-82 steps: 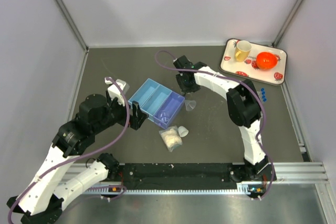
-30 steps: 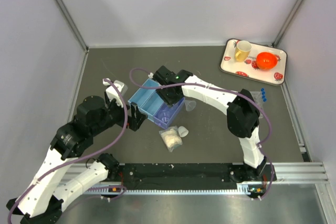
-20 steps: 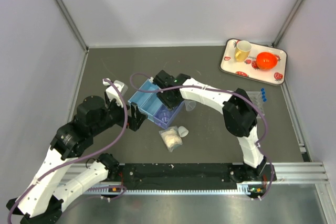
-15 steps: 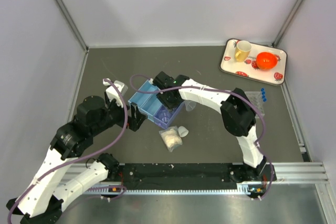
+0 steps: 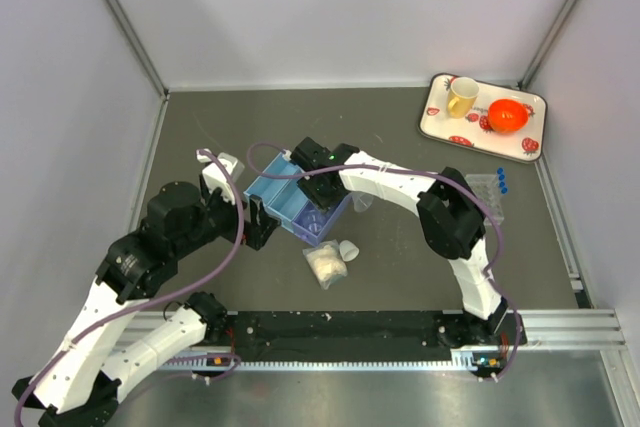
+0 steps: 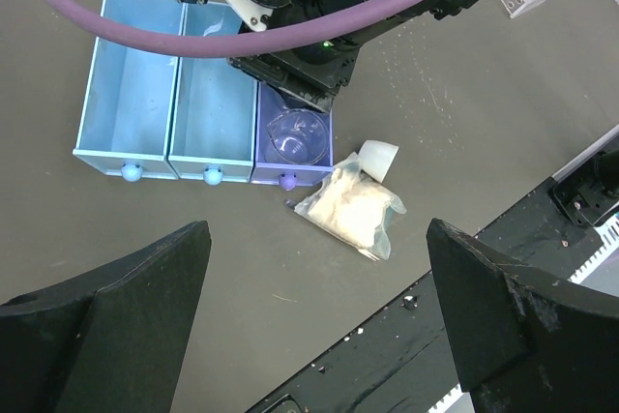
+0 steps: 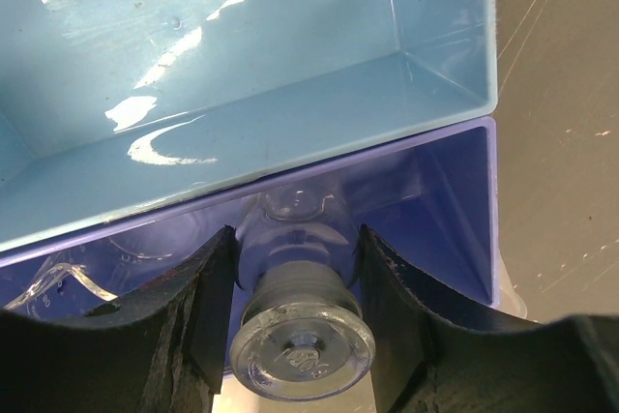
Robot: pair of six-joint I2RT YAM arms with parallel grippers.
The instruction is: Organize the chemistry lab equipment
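my right jaws are clenched on a small clear plastic vessel (image 7: 302, 331), a tiny beaker or flask, i cannot tell which. it hangs at the mouth of the purple end compartment (image 7: 455, 210) of the blue three-compartment plastic tray (image 7: 242, 65).

the coming move turns on one thing, as i judge it. the compartment floor lies straight ahead of my fingertips, and the vessel's long axis runs along my fingers. its flat round end faces my wrist and its wider body points down into the compartment. letting go should drop it in, unless it tips against the dividing wall.

another round clear beaker (image 6: 295, 137) already sits in that compartment, so room looks tight.

my left jaws are released and spread wide, hovering well back from the tray, so the right arm is far nearer.

the vessel looks transparent, smooth and light, with a narrow neck behind the disc.

on the dark worktop (image 6: 484, 94) a small clear bag of white material (image 6: 350, 212) and a tipped tiny clear beaker (image 6: 377, 157) lie just beside the tray.
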